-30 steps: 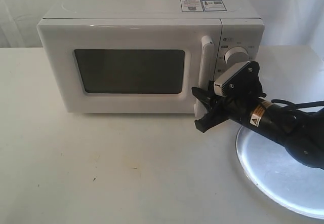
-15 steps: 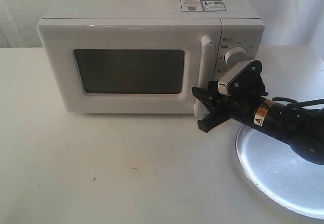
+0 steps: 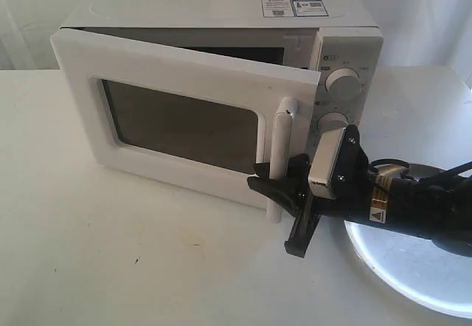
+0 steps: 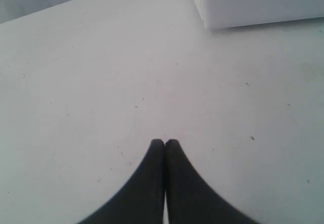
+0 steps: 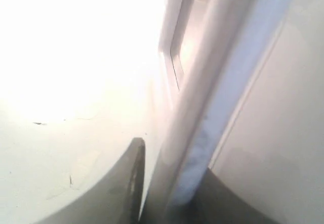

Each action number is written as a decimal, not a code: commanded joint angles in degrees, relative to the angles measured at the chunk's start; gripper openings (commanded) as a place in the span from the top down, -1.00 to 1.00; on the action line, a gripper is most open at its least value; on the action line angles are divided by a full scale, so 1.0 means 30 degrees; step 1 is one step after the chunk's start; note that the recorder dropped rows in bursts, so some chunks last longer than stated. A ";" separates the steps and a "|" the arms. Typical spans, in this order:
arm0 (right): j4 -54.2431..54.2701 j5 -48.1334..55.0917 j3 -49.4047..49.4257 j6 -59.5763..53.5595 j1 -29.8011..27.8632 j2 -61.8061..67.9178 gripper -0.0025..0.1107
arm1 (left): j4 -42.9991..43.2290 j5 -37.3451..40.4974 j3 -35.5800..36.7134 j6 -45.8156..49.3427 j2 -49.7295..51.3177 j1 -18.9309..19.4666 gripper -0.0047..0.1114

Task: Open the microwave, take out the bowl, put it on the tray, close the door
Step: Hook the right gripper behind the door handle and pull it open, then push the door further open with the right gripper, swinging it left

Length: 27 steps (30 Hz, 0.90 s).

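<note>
The white microwave [image 3: 221, 12] stands at the back of the table, and its door [image 3: 81, 97] with the dark window is swung partly open. My right gripper [image 3: 276, 215] is open, its black fingers [image 3: 276, 187] straddling the lower end of the vertical white handle [image 3: 281, 141]. In the right wrist view the handle [image 5: 223, 72] runs between the two fingers of my right gripper [image 5: 172, 158], with a thin gap on one side. The silver tray [image 3: 413, 274] lies under the right arm. My left gripper [image 4: 165, 142] is shut and empty above bare table. The bowl is hidden.
Two round white knobs [image 3: 344, 82] sit on the microwave's control panel, just behind the right wrist. A corner of the microwave [image 4: 253, 6] shows far ahead of the left gripper. White table top [image 3: 110, 252] stretches in front of the door.
The door has swung from closed to partly open. My right gripper has moved toward the front of the table, with the handle between its fingers.
</note>
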 commanded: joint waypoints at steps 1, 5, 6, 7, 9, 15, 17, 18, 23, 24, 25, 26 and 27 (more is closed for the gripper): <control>-0.1982 -0.0503 -0.0313 -0.0230 0.0543 -0.0056 0.68 | -0.0078 0.0012 -0.0079 -0.0096 -0.0040 -0.0071 0.92; -0.2359 -0.0503 -0.0313 0.0084 0.0543 -0.0056 0.52 | -0.0078 0.0012 -0.0079 -0.0096 -0.0040 -0.0071 0.92; -0.2434 -0.0503 -0.0313 0.0084 0.0543 -0.0056 0.42 | -0.0078 0.0012 -0.0079 -0.0096 -0.0040 -0.0071 0.92; -0.2434 -0.0503 -0.0286 0.0084 0.0543 -0.0056 0.34 | -0.0078 0.0012 -0.0079 -0.0096 -0.0040 -0.0071 0.92; -0.2391 -0.0503 -0.0286 0.0050 0.0504 -0.0056 0.14 | -0.0078 0.0012 -0.0079 -0.0096 -0.0040 -0.0071 0.92; -0.2312 -0.0284 -0.0286 0.0883 0.0421 -0.0655 0.00 | -0.0078 0.0012 -0.0079 -0.0096 -0.0040 -0.0071 0.92; -0.2354 0.1791 -0.0286 0.1599 0.0237 -0.1065 0.06 | -0.0078 0.0012 -0.0079 -0.0096 -0.0040 -0.0071 0.92; -0.2575 0.2868 -0.0286 0.2144 0.0115 -0.1283 0.08 | -0.0078 0.0012 -0.0079 -0.0096 -0.0040 -0.0071 0.92; -0.4495 0.4935 0.0166 0.4115 -0.0453 -0.2401 0.10 | -0.0078 0.0012 -0.0079 -0.0096 -0.0040 -0.0071 0.92; -0.4699 0.5569 0.0368 0.4115 -0.0493 -0.2681 0.10 | -0.0078 0.0012 -0.0079 -0.0096 -0.0040 -0.0071 0.92; -0.4737 0.6650 0.0546 0.4192 -0.0538 -0.3000 0.10 | -0.0078 0.0012 -0.0079 -0.0096 -0.0040 -0.0071 0.92; -0.4737 0.7687 0.0626 0.4423 -0.0538 -0.3243 0.10 | -0.0078 0.0012 -0.0079 -0.0096 -0.0040 -0.0071 0.92; -0.4653 0.8941 0.0804 0.4678 -0.0538 -0.3540 0.10 | -0.0078 0.0012 -0.0079 -0.0096 -0.0040 -0.0071 0.92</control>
